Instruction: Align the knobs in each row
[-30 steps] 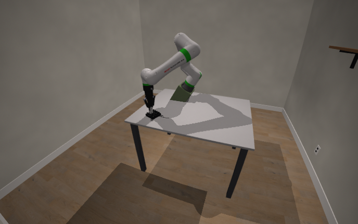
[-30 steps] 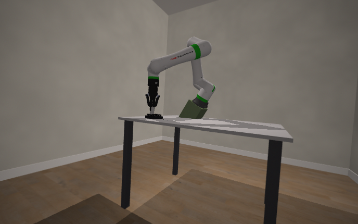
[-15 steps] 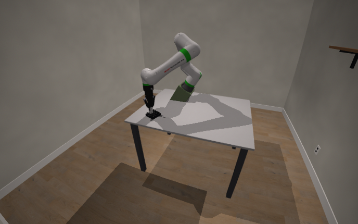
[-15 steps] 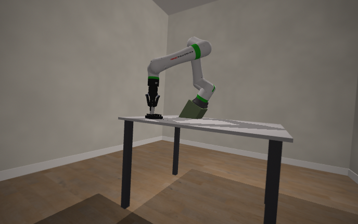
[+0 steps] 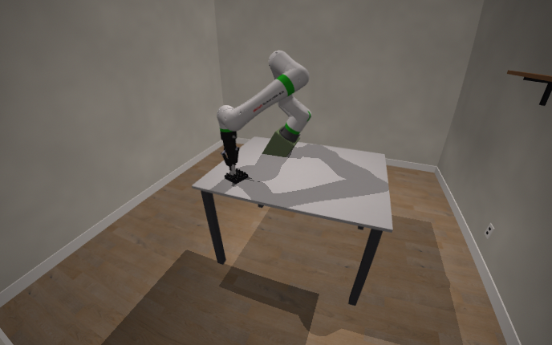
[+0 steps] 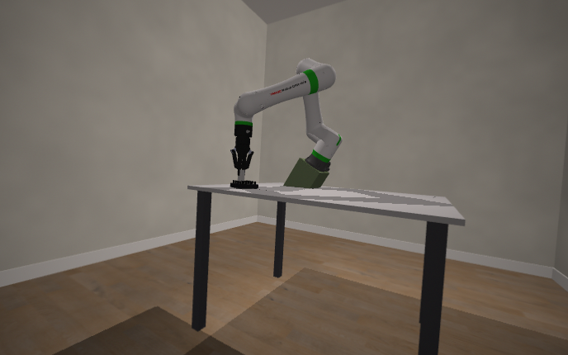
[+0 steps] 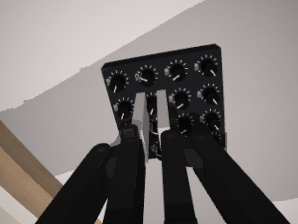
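Observation:
The black knob box (image 5: 236, 176) stands on the white table near its left corner; it also shows in the exterior view (image 6: 243, 184) and in the wrist view (image 7: 166, 99). My gripper (image 5: 232, 169) points straight down onto the box, also seen in the exterior view (image 6: 241, 175). In the wrist view the two fingers stand narrow on either side of one knob (image 7: 152, 112) in the second column from the left, below the far row. That knob's white line shows between the fingers, which hide the knobs nearer to me. Other knobs (image 7: 208, 64) show white lines.
The arm's green base block (image 5: 279, 144) stands at the table's back. The box lies close to the table's left edge (image 5: 211, 172). A wall shelf (image 5: 533, 79) hangs far to the right.

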You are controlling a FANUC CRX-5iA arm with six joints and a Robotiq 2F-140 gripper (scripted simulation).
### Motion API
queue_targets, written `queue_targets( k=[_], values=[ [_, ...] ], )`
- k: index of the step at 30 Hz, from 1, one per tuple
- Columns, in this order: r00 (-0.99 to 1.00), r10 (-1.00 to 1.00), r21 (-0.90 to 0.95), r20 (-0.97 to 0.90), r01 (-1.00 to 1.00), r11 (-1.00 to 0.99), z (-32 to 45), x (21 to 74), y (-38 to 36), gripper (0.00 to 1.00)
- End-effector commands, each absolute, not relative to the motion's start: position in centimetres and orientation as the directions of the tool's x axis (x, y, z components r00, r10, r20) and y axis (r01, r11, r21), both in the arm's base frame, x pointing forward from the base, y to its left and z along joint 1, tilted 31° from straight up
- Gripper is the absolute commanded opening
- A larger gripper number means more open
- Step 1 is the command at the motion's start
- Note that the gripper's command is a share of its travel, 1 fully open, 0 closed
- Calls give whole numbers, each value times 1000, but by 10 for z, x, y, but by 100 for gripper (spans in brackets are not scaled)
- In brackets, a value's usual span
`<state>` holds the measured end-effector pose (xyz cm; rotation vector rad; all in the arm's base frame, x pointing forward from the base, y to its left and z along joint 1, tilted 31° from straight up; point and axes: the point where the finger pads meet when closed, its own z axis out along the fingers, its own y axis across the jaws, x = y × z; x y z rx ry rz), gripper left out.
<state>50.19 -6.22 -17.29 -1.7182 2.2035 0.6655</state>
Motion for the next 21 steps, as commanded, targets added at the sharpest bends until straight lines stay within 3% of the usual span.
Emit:
queue_targets(
  k=[1, 21],
  values=[
    [-255, -841, 187, -477, -965, 186, -173, 502, -62, 5],
    [-135, -857, 127, -497, -989, 82, -173, 502, -62, 5]
  ],
)
